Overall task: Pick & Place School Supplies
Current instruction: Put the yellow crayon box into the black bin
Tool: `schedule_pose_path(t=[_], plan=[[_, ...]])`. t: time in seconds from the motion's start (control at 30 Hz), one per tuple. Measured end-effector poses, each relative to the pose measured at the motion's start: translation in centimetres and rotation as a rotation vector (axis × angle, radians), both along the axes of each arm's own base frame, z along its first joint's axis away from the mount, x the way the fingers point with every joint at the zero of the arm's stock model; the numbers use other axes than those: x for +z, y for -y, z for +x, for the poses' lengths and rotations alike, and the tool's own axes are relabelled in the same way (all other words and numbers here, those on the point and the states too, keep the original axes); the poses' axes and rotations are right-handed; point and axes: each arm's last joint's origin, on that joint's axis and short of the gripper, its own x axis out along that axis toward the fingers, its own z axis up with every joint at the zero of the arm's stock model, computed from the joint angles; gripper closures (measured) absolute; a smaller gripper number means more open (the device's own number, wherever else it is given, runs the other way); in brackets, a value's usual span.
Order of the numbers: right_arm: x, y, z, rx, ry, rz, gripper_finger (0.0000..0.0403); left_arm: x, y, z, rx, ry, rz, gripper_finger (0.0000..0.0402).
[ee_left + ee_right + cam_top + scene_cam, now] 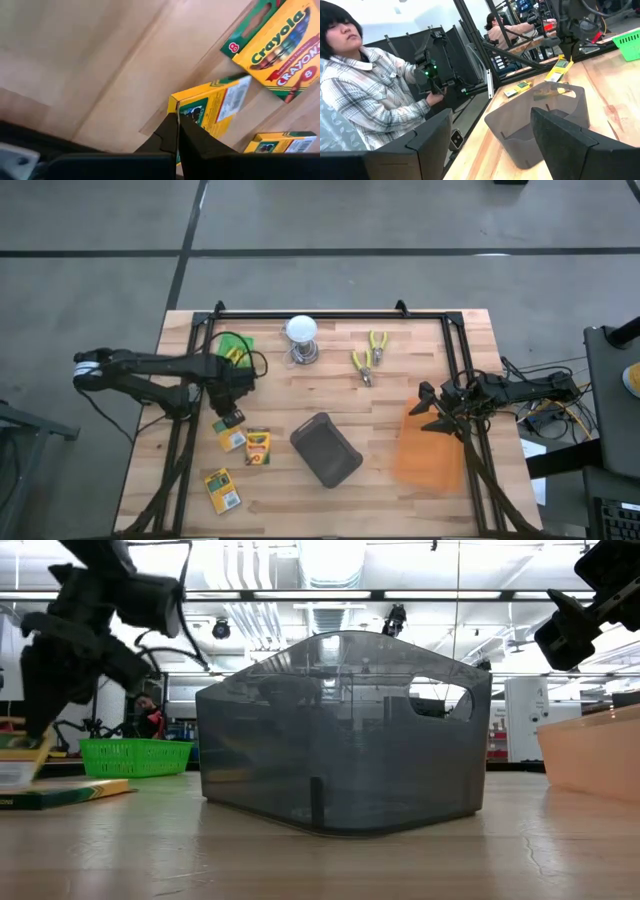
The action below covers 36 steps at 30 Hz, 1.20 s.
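— Which step are we at?

— The pick, I'd say. The left gripper [228, 416] is at the left side of the table with its fingers pressed together on the edge of a crayon box [212, 107]. In the left wrist view the two dark fingers meet right at the box's yellow edge, and in the right wrist view that box hangs tilted under the gripper, so it looks lifted, or at least tipped up on one end.

— And the other boxes?

— A second crayon box [258, 446] lies flat just right of the held one, and a third [222, 489] lies nearer the table's front edge, on the left. Both look untouched.

— Where would the held one go?

— Probably into a bin. The dark grey bin [326, 449] stands in the middle, just right of the second box. An orange bin [432, 446] sits on the right, and a green basket [234, 345] at the far left. I cannot tell which one is meant.

— The right arm?

— The right gripper [430, 412] waits over the orange bin's far edge, its fingers spread wide, holding nothing.

— So the next move?

— Judging from this: lift the box clear of its neighbour, carry it over the chosen bin's rim, and release. The grip is on a thin edge, so the box could swing or slip.
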Motion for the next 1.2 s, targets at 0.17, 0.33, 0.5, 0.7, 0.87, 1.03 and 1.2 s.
schedule_pose_path(t=[0.17,0.33,0.5,0.7,0.87,1.03,1.2], plan=[[0.0,0.0,0.0,0.0,0.0,0.0,0.0145,1.8,-0.2,0.7,0.005,0.027,0.036,0.0398],[0.0,0.0,0.0,0.0,0.0,0.0,0.0141,3.8,-0.4,1.3,0.024,0.062,0.074,0.0399],[0.0,0.0,0.0,0.0,0.0,0.0,0.0136,5.9,-0.5,1.9,0.042,0.114,0.107,0.0398],[0.0,0.0,0.0,0.0,0.0,0.0,0.0139,8.4,-0.7,2.7,0.08,0.198,0.152,0.0398],[0.0,0.0,0.0,0.0,0.0,0.0,0.0144,10.5,-0.8,3.1,0.129,0.265,0.188,0.0396],[0.0,0.0,0.0,0.0,0.0,0.0,0.0143,12.4,-0.4,3.6,0.132,0.355,0.217,0.0398],[0.0,0.0,0.0,0.0,0.0,0.0,0.0138,14.1,0.4,4.3,0.103,0.464,0.251,0.0397]])
